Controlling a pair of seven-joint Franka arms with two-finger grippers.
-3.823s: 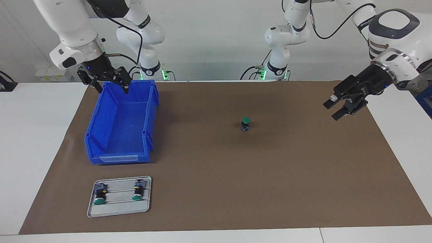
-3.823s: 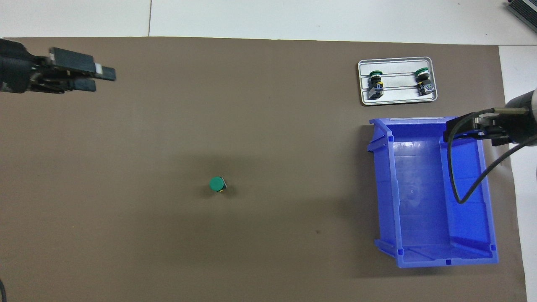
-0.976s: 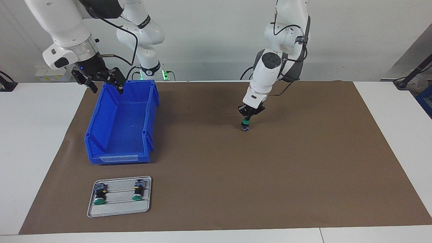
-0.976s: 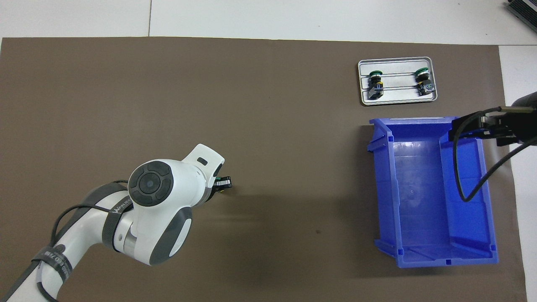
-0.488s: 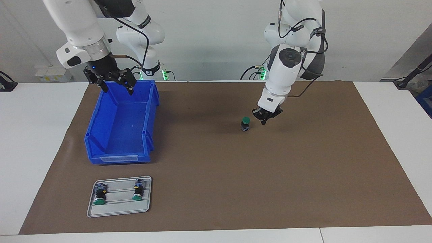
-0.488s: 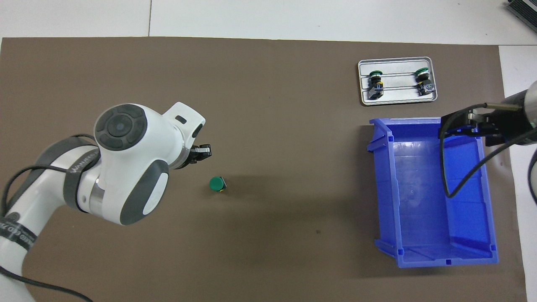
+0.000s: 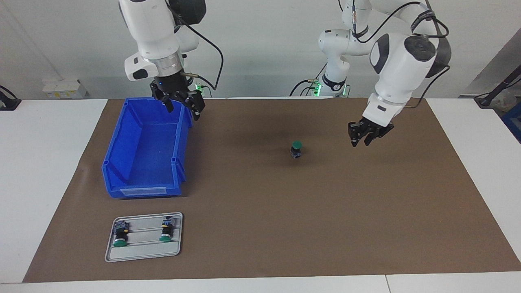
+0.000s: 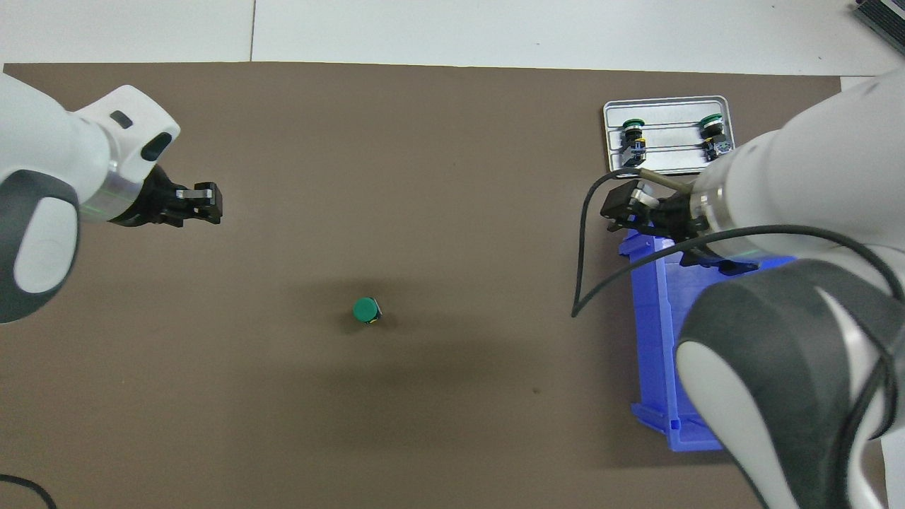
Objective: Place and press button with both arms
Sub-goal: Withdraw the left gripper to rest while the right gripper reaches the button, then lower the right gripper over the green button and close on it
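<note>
**Button upright on the mat, both grippers in the air away from it**

The button (image 7: 296, 149) stands upright on the brown mat (image 7: 260, 228), green cap up, about midway along the table with nothing touching it; the left gripper (image 7: 366, 138) hangs above the mat toward the left arm's end of the table, apart from the button and holding nothing — whether its fingers are parted or together cannot be told; the right gripper (image 7: 182, 107) hovers over the blue bin (image 7: 142, 162), above the rim of the bin's end farthest from the robots, on the side that faces the button, with its fingers spread and nothing between them; the bin sits on the mat toward the right arm's end of the table; farther from the robots than the bin lies a grey tray (image 7: 142, 252), and two more buttons (image 7: 119, 236) lie on their sides in it — one beside the other, green caps pointing away from the robots
</note>
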